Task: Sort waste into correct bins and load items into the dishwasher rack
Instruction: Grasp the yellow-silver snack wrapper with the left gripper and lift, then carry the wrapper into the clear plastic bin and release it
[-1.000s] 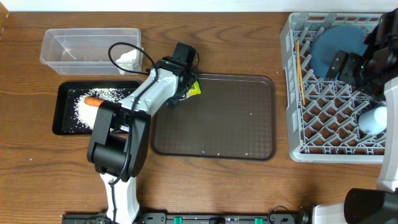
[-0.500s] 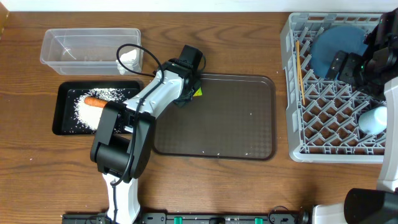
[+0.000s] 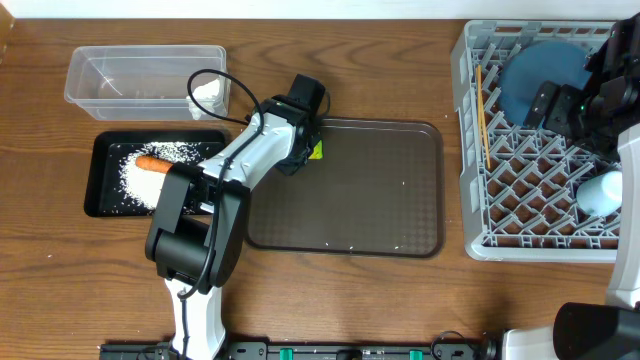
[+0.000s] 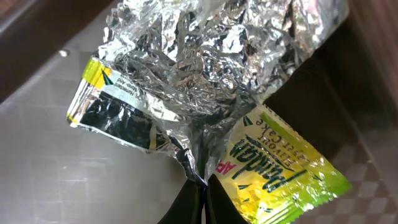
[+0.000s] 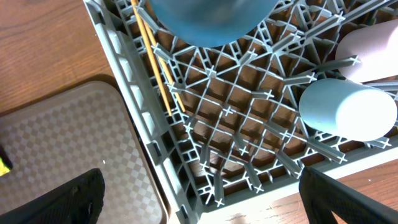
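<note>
Pinching only a thin fold of crumpled silver yellow-green-printed wrapper [image 4: 199, 81], left gripper [image 4: 203, 194] could have dropped it lifting; right gripper [image 5: 202, 202] hung open.

A robot lab bench, it seems: wood table [image 3: 400, 300], rack [image 3: 468, 150] well right of the left claw [image 3: 306, 150], tub [image 3: 80, 75] to its left.

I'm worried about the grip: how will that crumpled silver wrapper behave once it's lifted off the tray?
Probably very light and floppy: the wrapper is thin, creased foil that fans out from the pinch. It may slip or tear, since the left gripper holds only a narrow twisted fold. Unlikely to roll.
</note>
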